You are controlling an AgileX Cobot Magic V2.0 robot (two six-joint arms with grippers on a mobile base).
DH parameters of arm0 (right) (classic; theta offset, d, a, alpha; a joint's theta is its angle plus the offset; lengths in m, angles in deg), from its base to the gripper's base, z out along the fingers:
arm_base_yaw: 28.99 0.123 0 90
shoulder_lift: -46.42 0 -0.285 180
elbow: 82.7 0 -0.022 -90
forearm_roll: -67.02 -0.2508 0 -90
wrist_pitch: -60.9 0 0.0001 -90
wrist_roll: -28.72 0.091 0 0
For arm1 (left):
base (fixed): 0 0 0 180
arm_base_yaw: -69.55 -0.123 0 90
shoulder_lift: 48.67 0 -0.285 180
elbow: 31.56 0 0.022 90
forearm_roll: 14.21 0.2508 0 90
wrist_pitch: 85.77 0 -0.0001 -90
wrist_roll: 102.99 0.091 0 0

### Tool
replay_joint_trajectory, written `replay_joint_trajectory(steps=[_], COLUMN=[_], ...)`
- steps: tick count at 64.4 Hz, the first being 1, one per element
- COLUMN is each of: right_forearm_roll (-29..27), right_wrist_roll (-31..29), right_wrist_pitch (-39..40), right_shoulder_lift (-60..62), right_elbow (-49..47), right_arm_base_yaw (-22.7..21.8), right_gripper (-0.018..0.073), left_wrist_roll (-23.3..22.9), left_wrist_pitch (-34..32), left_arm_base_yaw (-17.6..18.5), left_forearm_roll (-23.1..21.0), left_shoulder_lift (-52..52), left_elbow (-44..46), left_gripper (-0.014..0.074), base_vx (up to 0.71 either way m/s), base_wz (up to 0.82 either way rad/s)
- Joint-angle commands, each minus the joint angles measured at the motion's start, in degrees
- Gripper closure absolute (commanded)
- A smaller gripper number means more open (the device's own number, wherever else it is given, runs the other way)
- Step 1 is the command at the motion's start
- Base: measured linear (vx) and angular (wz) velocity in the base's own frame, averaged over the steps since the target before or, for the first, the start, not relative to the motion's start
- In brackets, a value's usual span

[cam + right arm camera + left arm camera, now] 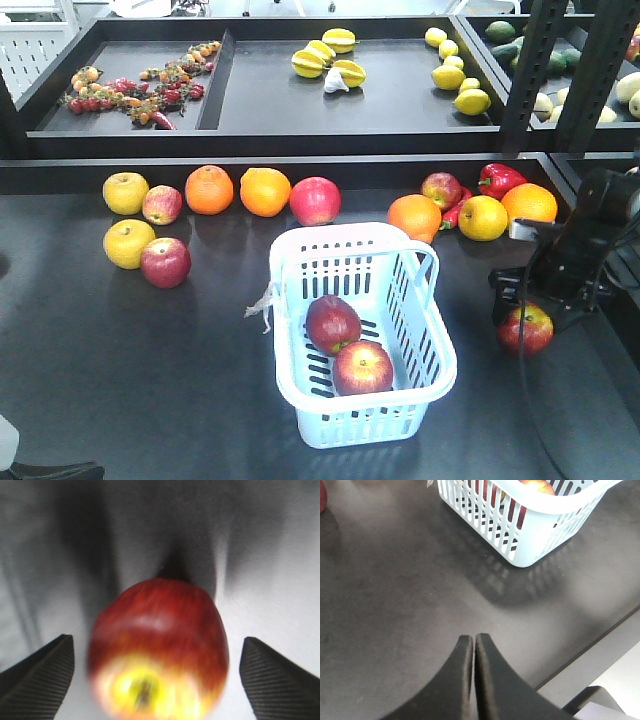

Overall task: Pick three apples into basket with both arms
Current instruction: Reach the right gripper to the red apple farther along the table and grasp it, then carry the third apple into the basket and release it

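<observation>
The basket (365, 340) stands near the middle of the dark desk (120, 370), its long axis running slightly askew, with 2 red apples inside: one (332, 323) toward the middle and one (362, 367) touching it on the near side. A frayed white string (265, 303) hangs from the rim on the basket's left.

The 3rd red apple (526, 329) lies on the desk well to the right of the basket, close to the desk's right edge. The right claw (535, 300) is lowered over it; in the right wrist view its 2 fingers (40, 680) stand wide apart on either side of the apple (159, 650), with a visible gap on each side, so nothing is clamped. That view is blurred.

The left claw (472, 642) rests on bare desk, its fingers pressed together and holding nothing. The basket's near corner (530, 525) is ahead of it and to the right, and the desk's front edge (590, 647) runs diagonally just to its right.

A wide stretch of desk lies open left of the basket and in front of it. Behind it, a row of fruit (265, 192) lines the desk's back edge: oranges, yellow apples, red apples and a red pepper (500, 180).
</observation>
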Motion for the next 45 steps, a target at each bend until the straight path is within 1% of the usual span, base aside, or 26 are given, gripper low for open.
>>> replay_joint_trajectory(steps=[1, 8, 12, 13, 14, 18, 21, 30, 31, 38, 45], right_forearm_roll=[-0.13, -0.13, -0.13, -0.13, -0.13, -0.25, -0.25, -0.25, -0.25, -0.25, -1.14], right_wrist_roll=[0.03, 0.03, 0.03, 0.03, 0.03, -0.42, -1.03, -2.45, -2.58, -3.25, -3.25], right_wrist_pitch=[0.31, 0.42, -0.02, -0.11, -0.29, -1.07, -1.66, -3.62, -4.06, -6.71, -11.10], right_shoulder_lift=[3.15, 3.36, 3.77, 3.90, 4.03, 4.81, 5.67, 10.09, 10.64, 14.79, 18.53], right_elbow=[-1.62, -1.62, -1.62, -1.62, -1.62, -1.62, -1.62, -1.62, -1.62, -1.62, -1.62], right_arm_base_yaw=[-0.12, -0.12, -0.12, -0.12, -0.12, -0.12, -0.12, -0.12, -0.18, -0.18, -0.12], right_gripper=[-0.0022, 0.0080, 0.0176, 0.0187, 0.0223, 0.0307, 0.0390, 0.0561, 0.0573, 0.0568, 0.0567], left_wrist_roll=[-0.43, -0.43, -0.43, -0.43, -0.43, -0.43, -0.43, -0.43, -0.43, -0.43, -0.43], left_wrist_pitch=[-3.48, -3.48, -3.48, -3.48, -3.48, -3.48, -3.48, -3.48, -3.48, -3.48, -3.48], left_arm_base_yaw=[0.13, 0.13, 0.13, 0.13, 0.13, 0.13, 0.13, 0.13, 0.13, 0.13, 0.13], left_forearm_roll=[-0.85, -0.85, -0.85, -0.85, -0.85, -0.85, -0.85, -0.85, -0.85, -0.85, -0.85], left_shoulder_lift=[-0.03, -0.03, -0.03, -0.03, -0.03, -0.03, -0.03, -0.03, -0.03, -0.03, -0.03], left_elbow=[1.36, 1.36, 1.36, 1.36, 1.36, 1.36, 1.36, 1.36, 1.36, 1.36, 1.36], left_gripper=[0.0603, 0.0603, 0.0603, 0.0603, 0.0603, 0.0603, 0.0603, 0.0603, 0.0603, 0.0603, 0.0603], base_vx=[0.00, 0.00, 0.00, 0.00, 0.00, 0.00, 0.00, 0.00, 0.00, 0.00, 0.00], base_wz=[0.00, 0.00, 0.00, 0.00, 0.00, 0.00, 0.00, 0.00, 0.00, 0.00, 0.00])
